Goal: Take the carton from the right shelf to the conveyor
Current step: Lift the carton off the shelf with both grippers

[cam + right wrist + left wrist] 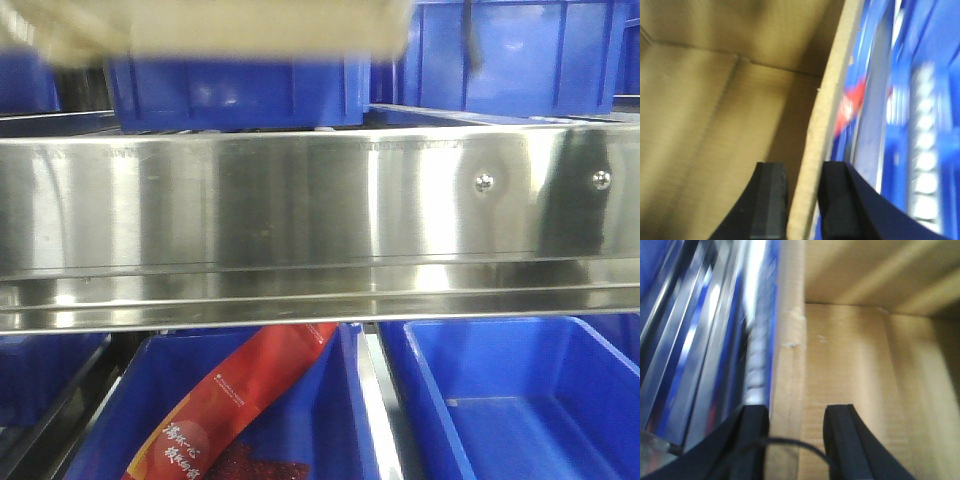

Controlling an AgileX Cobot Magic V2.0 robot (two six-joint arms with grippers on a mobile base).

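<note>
The carton (230, 30) is a blurred brown shape at the top left of the front view, above the right shelf's steel rail (300, 200). In the left wrist view my left gripper (796, 415) straddles the carton's (850, 365) left wall, one black finger outside and one inside. In the right wrist view my right gripper (804, 172) is pinched on the carton's (715, 100) right wall, whose raw cardboard edge runs up between the fingers. The box's open, empty inside fills both wrist views. The conveyor is out of view.
Two screw heads (483, 181) sit on the rail's right part. A blue bin (230, 90) stands just under the carton, another (520, 50) to its right. Below the rail, one blue bin holds a red packet (240, 400) and another (520, 400) stands beside it.
</note>
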